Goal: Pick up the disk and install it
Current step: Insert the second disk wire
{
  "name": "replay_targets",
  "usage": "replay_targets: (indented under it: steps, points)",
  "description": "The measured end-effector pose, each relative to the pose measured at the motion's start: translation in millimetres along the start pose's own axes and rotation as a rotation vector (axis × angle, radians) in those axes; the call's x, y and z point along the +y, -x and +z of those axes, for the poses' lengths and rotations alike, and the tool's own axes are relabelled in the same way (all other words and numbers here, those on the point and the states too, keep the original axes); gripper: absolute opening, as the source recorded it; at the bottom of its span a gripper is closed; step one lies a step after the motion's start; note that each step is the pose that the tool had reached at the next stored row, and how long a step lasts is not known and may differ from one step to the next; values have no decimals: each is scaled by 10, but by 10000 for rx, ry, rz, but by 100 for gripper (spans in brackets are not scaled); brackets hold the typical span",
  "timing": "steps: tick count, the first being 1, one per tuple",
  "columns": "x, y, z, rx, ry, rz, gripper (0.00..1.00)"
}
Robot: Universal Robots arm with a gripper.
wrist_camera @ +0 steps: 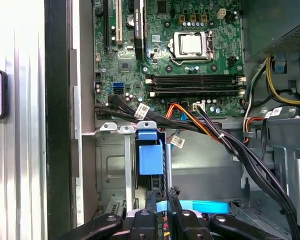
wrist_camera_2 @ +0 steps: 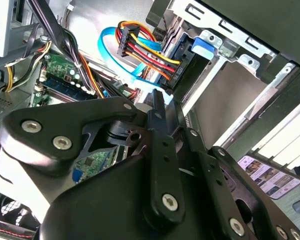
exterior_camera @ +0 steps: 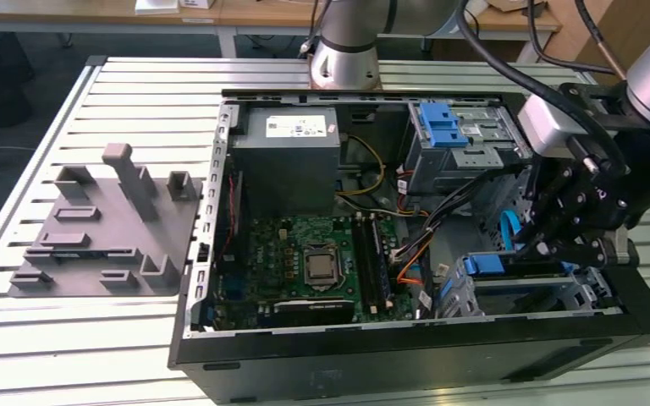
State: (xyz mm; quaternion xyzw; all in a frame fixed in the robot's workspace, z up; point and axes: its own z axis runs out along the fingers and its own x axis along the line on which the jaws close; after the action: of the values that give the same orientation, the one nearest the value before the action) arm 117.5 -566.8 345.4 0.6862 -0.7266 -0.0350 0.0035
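The gripper (exterior_camera: 560, 245) is down inside the open computer case (exterior_camera: 223, 254), at the drive cage (exterior_camera: 551, 292) in the case's front corner on the exterior view's right. In the first wrist view its fingers (wrist_camera: 151, 205) look drawn close together, holding nothing, a pale blue sliver behind the tips. I judge that to be a loose cable, not the disk's carrier frame. A blue latch (wrist_camera: 150, 155) sits on the cage just ahead of the tips, with the motherboard (wrist_camera: 190, 50) beyond. In the second wrist view, a bundle of coloured cables (wrist_camera_2: 145, 52) hangs close by. My read: a stiff, dense, fairly heavy slab with smooth metal faces, shock-sensitive. Hold it by the frame's edges, not the label face.
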Motion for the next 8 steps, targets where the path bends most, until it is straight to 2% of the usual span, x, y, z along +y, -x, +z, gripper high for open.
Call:
replay_targets:
  steps: [3,4,5,8]
  points:
    - [0,1,-10,-3,0,-1,23]
    - [1,1,-12,-2,0,-1,22]
    - [1,1,-13,0,0,0,15]
    - [0,1,-13,1,0,-1,11]
